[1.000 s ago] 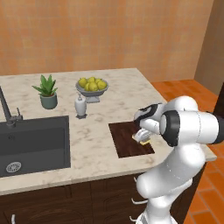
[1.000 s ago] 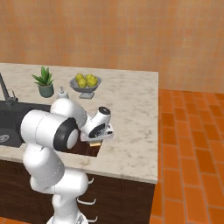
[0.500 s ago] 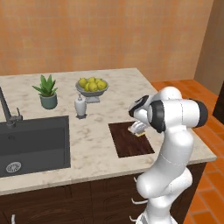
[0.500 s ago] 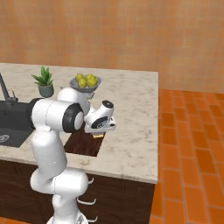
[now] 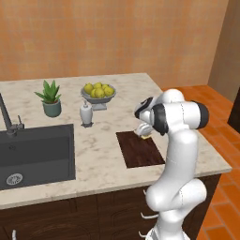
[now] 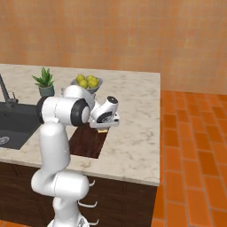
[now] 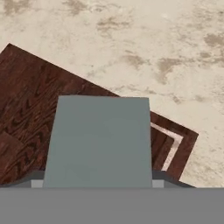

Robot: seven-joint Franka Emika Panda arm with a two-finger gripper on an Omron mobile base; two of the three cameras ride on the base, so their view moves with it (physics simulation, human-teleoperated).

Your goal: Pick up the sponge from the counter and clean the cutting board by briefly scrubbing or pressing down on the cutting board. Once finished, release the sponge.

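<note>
One sponge (image 7: 99, 140), one board (image 5: 139, 148), one sink (image 5: 35, 153), one plant (image 5: 49, 97), one fruit bowl (image 5: 98, 93) and one small white bottle (image 5: 85, 113) on the counter (image 5: 101, 159) — that's the whole lineup, plus the faucet (image 5: 6, 118) at the left edge.

Compared with half a second back, the arm has straightened up and the gripper (image 5: 145, 131) has slid toward the far right corner of the board; a second ago it was lower and nearer the middle of the board's right side. The base hasn't driven, since the counter stuff sits in the same spots.

The gripper is closed on the sponge, which fills the middle of the hand view as a flat grey-green rectangle. In the right base view a bit of yellow (image 6: 103, 129) peeks out under the hand, right at the board's far edge. I can't tell whether it's actually pressing on the wood or just above it.

The board is thin, dark brown, heavy wood grain, with a pale inlaid line near its corner. The counter is beige marbled stone over dark wood cabinets — the sink is a black rectangular inset.
</note>
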